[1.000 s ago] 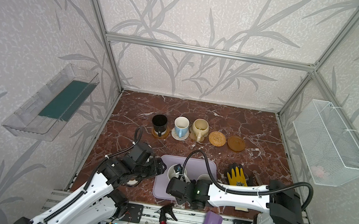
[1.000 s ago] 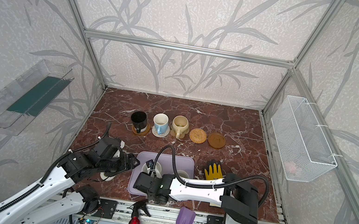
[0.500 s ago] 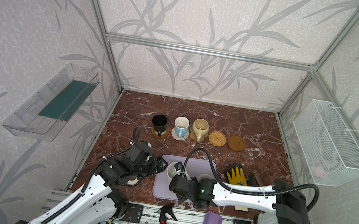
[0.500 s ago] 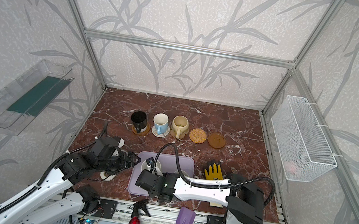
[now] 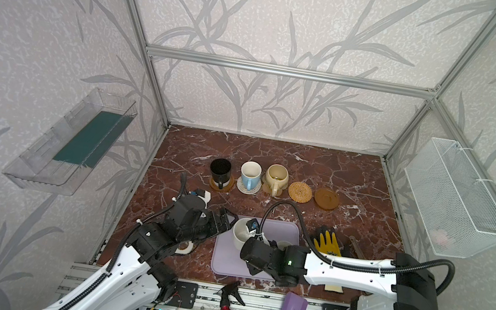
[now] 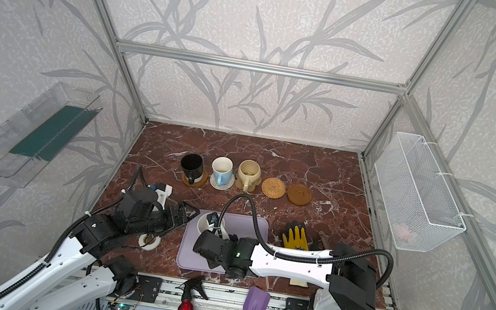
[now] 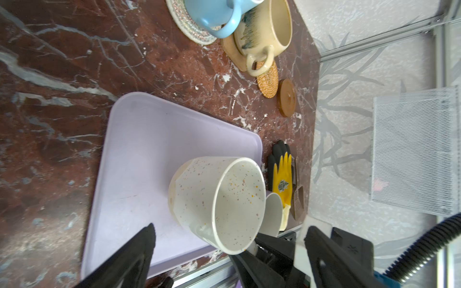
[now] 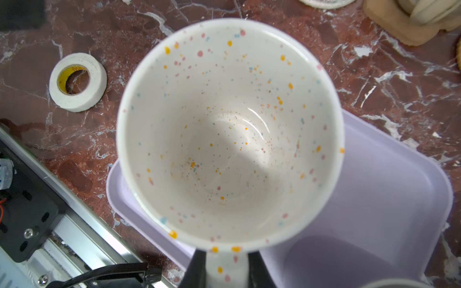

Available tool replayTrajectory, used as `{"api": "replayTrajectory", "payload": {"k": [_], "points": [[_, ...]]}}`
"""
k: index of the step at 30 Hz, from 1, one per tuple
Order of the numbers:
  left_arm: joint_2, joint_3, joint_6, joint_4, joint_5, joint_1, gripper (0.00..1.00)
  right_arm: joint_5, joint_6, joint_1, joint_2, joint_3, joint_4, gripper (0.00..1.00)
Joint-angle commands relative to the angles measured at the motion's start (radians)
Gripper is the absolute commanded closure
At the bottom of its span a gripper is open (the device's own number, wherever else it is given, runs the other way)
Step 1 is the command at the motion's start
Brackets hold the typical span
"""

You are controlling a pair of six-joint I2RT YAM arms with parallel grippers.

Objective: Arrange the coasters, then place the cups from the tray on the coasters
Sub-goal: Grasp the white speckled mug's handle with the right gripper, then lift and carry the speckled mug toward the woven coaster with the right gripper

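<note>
While right jaws clench speckled mug (image 5: 240, 230) by handle at tray (image 5: 222, 263), left jaws released, next move likely calls for lifting it toward rattan coaster (image 5: 300, 192) at 1 o'clock.

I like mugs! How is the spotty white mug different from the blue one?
The spotty white mug has colored dots; the blue mug is plain blue outside. The right gripper holds the spotty mug's handle at the tray; the blue mug stands on a woven coaster. Both have handles.

White speckled mug (image 5: 241, 229), upright, far-left corner of lavender tray (image 5: 281, 233)
</note>
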Motion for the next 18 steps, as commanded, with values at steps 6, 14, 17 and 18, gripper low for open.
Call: {"api": "replayTrajectory", "payload": {"k": [6, 14, 17, 18], "points": [[-0.022, 0.012, -0.051, 0.071, -0.017, 0.005, 0.01, 0.075, -0.035, -0.044, -0.106, -0.002, 0.097, 1.0], [0.069, 0.055, -0.048, 0.111, 0.007, 0.004, 0.01, 0.072, -0.093, -0.099, -0.156, -0.008, 0.106, 1.0], [0.097, 0.061, -0.067, 0.183, 0.016, 0.002, 0.01, 0.069, -0.103, -0.121, -0.18, -0.019, 0.108, 1.0], [0.107, 0.068, -0.065, 0.194, 0.013, 0.003, 0.01, 0.069, -0.107, -0.131, -0.188, -0.025, 0.111, 1.0]]}}
